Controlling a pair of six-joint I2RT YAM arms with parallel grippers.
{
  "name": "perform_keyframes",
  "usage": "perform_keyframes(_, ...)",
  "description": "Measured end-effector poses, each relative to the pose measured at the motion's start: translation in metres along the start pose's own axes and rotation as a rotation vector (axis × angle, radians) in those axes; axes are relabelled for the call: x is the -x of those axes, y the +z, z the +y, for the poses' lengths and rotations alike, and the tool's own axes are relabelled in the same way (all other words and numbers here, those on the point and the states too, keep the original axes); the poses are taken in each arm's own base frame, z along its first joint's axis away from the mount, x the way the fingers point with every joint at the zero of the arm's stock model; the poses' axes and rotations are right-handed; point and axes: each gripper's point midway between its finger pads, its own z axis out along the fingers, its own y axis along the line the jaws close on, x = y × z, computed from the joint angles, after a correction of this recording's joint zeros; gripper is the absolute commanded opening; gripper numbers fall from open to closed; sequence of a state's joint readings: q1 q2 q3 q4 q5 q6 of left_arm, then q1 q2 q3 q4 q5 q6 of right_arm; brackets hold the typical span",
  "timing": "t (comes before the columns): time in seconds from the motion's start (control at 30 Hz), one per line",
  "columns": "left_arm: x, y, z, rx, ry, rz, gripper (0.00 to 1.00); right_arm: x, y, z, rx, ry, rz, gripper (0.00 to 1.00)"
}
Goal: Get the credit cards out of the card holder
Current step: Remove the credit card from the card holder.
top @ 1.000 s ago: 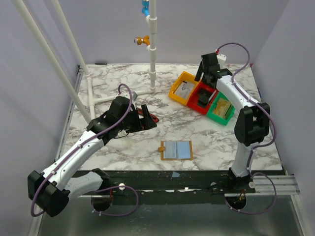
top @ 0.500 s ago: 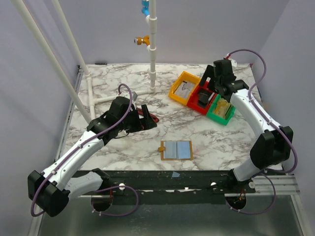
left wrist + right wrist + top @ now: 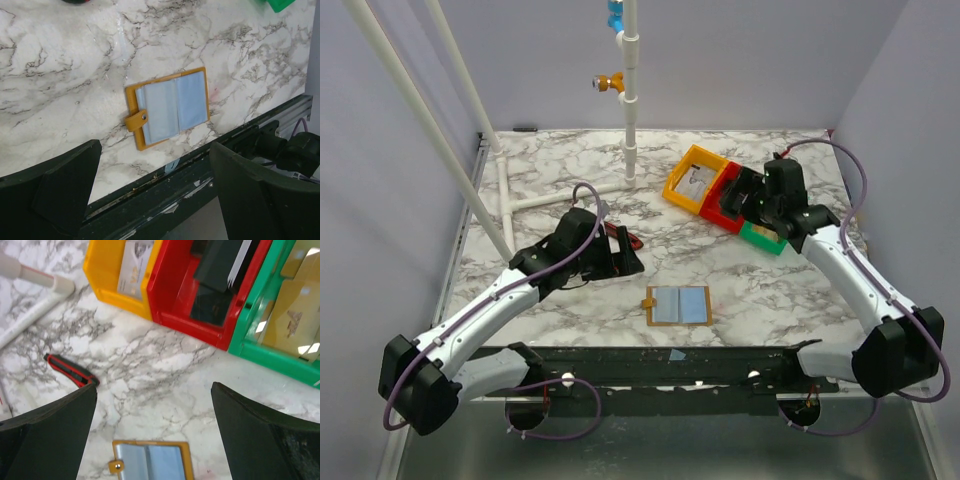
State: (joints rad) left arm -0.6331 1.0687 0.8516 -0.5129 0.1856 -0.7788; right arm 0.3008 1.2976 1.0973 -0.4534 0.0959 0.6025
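Note:
The tan card holder (image 3: 678, 305) lies open and flat near the table's front edge, its bluish clear sleeves up and its snap tab to the left. It also shows in the left wrist view (image 3: 167, 107) and at the bottom of the right wrist view (image 3: 150, 460). No card can be made out in the sleeves. My left gripper (image 3: 625, 258) is open and empty, up and to the left of the holder (image 3: 155, 165). My right gripper (image 3: 745, 200) is open and empty above the front of the bins, far behind the holder (image 3: 154, 390).
A yellow bin (image 3: 692, 180), a red bin (image 3: 725, 205) and a green bin (image 3: 760, 238) stand in a row at the back right, each with a card-like item inside. A red and black cutter (image 3: 625, 238) lies by my left gripper. A white pipe frame (image 3: 632, 120) stands behind.
My right gripper has come forward from the back of the bins to above their front. My left gripper has moved a little down and forward, towards the holder.

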Motion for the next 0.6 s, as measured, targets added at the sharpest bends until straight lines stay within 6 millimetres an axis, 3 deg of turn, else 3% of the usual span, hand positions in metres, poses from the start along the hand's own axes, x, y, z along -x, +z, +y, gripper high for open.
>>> perform_keyframes(0.13,-0.013,0.009,0.004,0.010,-0.001,0.024,0.93,-0.035,-0.007,0.010,0.053,-0.018,0.061,1.00)
perform_keyframes(0.27,-0.024,0.019,0.013,0.039,-0.018,0.059,0.93,-0.102,-0.020,0.038,0.134,-0.099,0.186,1.00)
perform_keyframes(0.37,-0.029,0.024,0.020,0.057,-0.034,0.072,0.93,-0.147,-0.028,0.045,0.163,-0.138,0.271,0.97)
perform_keyframes(0.5,-0.035,0.028,0.025,0.069,-0.061,0.082,0.93,-0.187,-0.036,0.043,0.155,-0.163,0.342,0.89)
perform_keyframes(0.6,-0.036,0.029,0.026,0.073,-0.075,0.083,0.93,-0.210,-0.043,0.047,0.155,-0.190,0.372,0.77)
